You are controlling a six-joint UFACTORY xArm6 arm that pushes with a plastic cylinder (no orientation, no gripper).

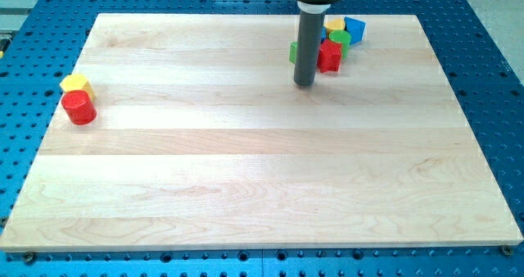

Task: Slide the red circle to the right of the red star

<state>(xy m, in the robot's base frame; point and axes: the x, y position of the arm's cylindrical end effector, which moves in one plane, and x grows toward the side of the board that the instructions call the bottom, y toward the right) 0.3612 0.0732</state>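
A pale wooden desk (262, 170) is being shown lying on a blue perforated base (491, 80), and a straight dark rod (308, 43) is being held upright over the desk's upper middle. My tip (304, 84) is being rested on the wood just below and to the view's left of a small cluster of blocks near the view's top. No end effector with jaws is being carried by the arm, so nothing can be said to be apart, together or clamped; only the rod's lower end is being presented to the blocks. In that cluster, the red star (330, 56) is being seen just to the view's right of the rod, seemingly touching or nearly touching it, while a green block (294, 52) is being partly hidden behind the rod on its left side. Above the red star, a second green block (340, 38), a yellow block (334, 22) and a blue block (355, 29) are being crowded together, the green one being seen as a cylinder. The red circle (79, 107) is being left far away near the view's left edge, well apart from my tip, with a yellow hexagon-like block (76, 84) being pressed against its upper side.
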